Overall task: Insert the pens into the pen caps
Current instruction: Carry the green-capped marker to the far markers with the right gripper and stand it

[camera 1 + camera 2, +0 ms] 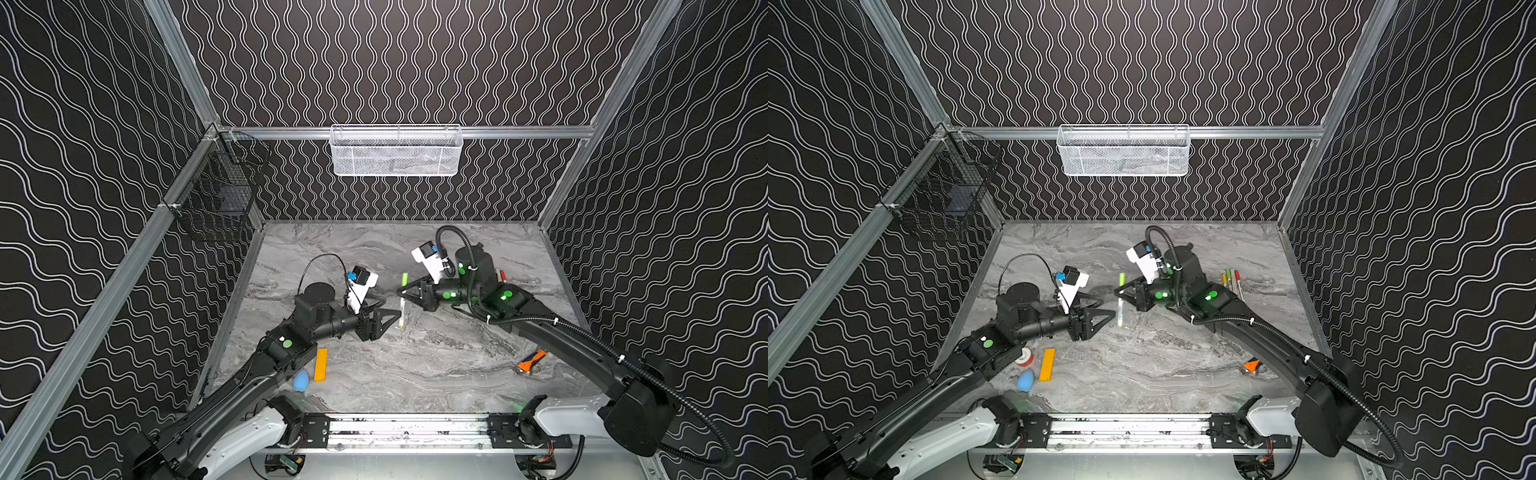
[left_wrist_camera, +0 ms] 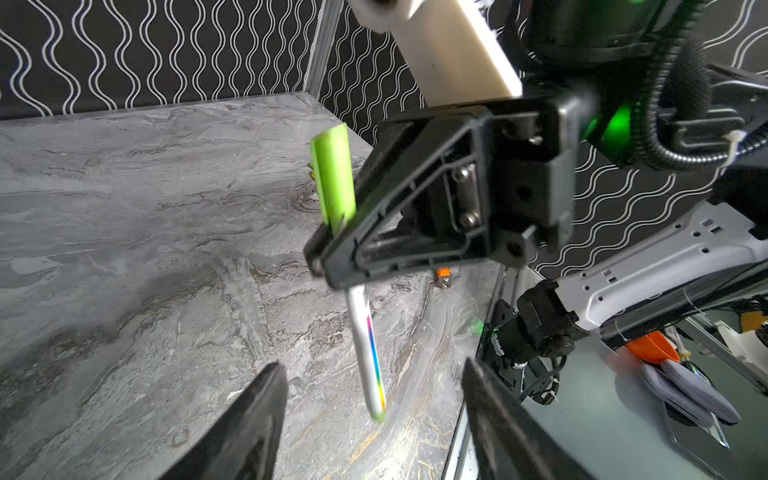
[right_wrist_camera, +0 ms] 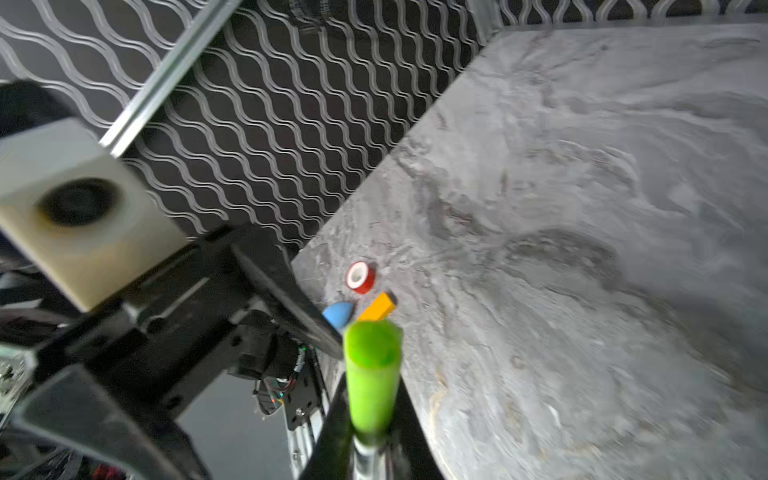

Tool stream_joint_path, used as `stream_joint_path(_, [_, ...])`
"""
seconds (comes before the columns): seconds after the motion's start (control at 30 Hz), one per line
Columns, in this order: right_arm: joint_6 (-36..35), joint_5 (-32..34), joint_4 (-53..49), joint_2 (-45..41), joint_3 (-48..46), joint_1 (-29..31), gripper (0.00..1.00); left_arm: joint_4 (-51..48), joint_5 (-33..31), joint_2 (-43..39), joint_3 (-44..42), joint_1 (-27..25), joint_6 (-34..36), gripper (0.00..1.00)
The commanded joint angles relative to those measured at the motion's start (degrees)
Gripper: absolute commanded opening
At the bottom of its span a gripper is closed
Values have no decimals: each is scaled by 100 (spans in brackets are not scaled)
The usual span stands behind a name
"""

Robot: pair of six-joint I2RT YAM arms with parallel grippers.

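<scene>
The right gripper (image 1: 402, 293) is clenched on a pen (image 1: 402, 312), pinching it just where the green cap (image 1: 404, 279) meets the pale barrel. The pen hangs over the middle of the table (image 1: 436, 374), close to upright with a slight lean. Its long axis runs up and down: the capped end is on top, above the black fingers, and the barrel drops below them to a small green tip. That tip hangs well above the table.

The left gripper (image 1: 395, 319) reaches in from the left. Its fingers (image 2: 266, 407) are spread wide, one on each side of the lower barrel, touching nothing.

More pens (image 1: 1231, 280) lie flat, side by side, behind the right arm at the far right of the table, their coloured ends pointing toward the back wall.

Near the left arm lie a yellow bar (image 1: 321, 365), a blue egg (image 1: 301, 380) and a red tape roll (image 1: 1025, 357). An orange-handled tool (image 1: 532, 360) sits by the right arm.
</scene>
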Motion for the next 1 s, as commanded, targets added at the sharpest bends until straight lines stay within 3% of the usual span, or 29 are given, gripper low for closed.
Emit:
stream_joint_path(0.0, [-432, 468, -849, 237, 25, -487, 12, -236, -264, 16, 92, 1, 59, 73])
stream_joint_path(0.13, [-1147, 1904, -2176, 1304, 573, -1033, 13, -490, -357, -167, 129, 9, 92, 74])
stream_joint_path(0.27, [-1543, 2896, -3074, 2585, 1277, -1571, 12, -833, -480, -402, 217, 9, 183, 86])
stream_joint_path(0.37, [-1716, 3086, -3181, 3079, 1573, -1942, 12, -908, -445, -520, 223, 8, 178, 99])
stream_joint_path(0.57, [-1927, 3394, -3610, 3830, 2337, -2561, 13, -943, -298, -483, 295, 7, 200, 99])
stream_joint_path(0.97, [-2079, 4205, -4210, 4558, 3031, -3029, 21, -490, 347, -249, 244, 2, 65, 99])
